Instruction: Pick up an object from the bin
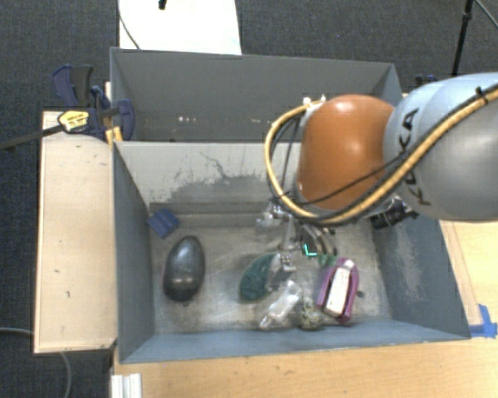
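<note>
Hovers with gripper (292, 254), spread impossible to tell, over dark green lump (256, 280) near bin (141, 222) front edge; probably light, rubbery; pinch across narrow middle.

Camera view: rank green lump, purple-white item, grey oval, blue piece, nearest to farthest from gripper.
1. Green lump, just below-left of gripper.
2. Purple-white item, lower right.
3. Grey oval, left.
4. Blue piece, far left, rear.

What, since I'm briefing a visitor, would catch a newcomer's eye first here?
The arm's big orange cover looms over the bin's right half. Beneath it the gripper hangs above a dark green lump beside a purple-and-white packet. A dark grey oval lies alone at left.
</note>
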Controlling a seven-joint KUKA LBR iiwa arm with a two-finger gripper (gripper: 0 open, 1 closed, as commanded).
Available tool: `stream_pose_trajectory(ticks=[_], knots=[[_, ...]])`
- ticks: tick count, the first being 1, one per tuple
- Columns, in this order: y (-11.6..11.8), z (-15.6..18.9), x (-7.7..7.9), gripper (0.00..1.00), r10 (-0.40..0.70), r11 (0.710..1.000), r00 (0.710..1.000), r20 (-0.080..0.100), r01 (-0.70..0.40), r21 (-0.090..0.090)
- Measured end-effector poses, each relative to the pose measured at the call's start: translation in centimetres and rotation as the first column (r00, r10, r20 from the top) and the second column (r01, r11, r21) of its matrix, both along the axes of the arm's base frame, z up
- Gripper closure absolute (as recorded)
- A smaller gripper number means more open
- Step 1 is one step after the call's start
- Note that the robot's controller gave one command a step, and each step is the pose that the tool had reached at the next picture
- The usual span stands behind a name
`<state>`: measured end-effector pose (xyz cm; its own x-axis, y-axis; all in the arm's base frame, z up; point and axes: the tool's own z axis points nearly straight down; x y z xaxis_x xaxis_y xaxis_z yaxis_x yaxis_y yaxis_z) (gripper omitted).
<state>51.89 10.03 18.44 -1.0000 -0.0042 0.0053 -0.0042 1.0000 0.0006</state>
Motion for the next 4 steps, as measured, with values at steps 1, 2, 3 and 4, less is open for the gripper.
stream_pose_trajectory(ticks=[1,2,3,4], knots=[[-3.4,-10.7,-0.4,0.00,-0.007,1.000,1.000,0.006,0.007,0.000],[-3.3,-10.3,-0.4,1.00,-0.010,1.000,1.000,0.008,0.010,0.001],[-3.4,3.6,-1.0,1.00,0.271,0.962,0.962,0.014,-0.271,-0.002],[-8.0,14.9,-4.0,1.00,0.242,0.970,0.970,0.016,-0.242,-0.003]])
